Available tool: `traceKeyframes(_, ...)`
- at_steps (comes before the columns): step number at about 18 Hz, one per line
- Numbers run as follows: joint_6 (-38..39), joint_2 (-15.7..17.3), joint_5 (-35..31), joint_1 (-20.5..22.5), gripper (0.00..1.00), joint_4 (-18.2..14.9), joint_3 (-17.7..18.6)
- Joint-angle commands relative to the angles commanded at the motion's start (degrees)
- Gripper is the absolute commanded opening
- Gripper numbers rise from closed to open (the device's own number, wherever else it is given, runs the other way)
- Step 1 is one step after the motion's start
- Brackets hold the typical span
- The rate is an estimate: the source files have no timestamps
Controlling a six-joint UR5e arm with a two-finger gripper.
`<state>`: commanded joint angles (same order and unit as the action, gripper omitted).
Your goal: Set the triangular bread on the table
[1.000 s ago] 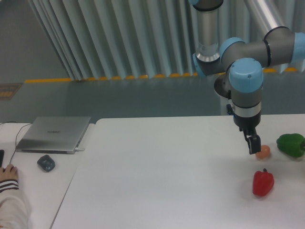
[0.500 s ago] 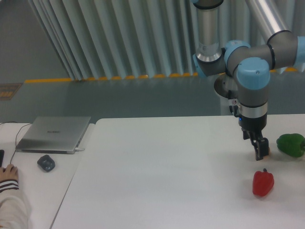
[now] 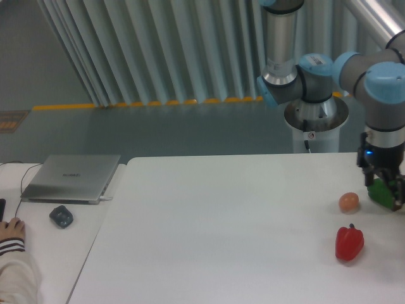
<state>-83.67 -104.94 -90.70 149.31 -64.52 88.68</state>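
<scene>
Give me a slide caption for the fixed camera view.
UR5e gripper high above the white table, partly hiding the green pepper; triangular bread unseen.

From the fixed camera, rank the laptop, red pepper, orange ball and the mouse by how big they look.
1. Laptop, clearly the largest.
2. Red pepper.
3. Mouse and orange ball: these look much alike in size, and they sit at different distances from the camera, so I would not rank one over the other.

The gripper (image 3: 393, 197) runs off the right edge, largely masking the green pepper (image 3: 380, 192) behind it, so jaw state appears indeterminable; no triangular bread is discernible.
</scene>
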Motion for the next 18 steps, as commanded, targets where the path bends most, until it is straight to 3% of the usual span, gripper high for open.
traceKeyframes(3,-0.3,-1.3,0.0,1.9,1.0,0.5,-0.7)
traceKeyframes(7,-0.6,-3.0,-0.2,2.4,1.0,7.7,-1.0)
traceKeyframes(12,-0.3,-5.2,-1.8,5.7,1.0,7.7,-1.0)
traceKeyframes(18,-0.6,-6.4,-4.8,6.5,1.0,7.3,-0.6)
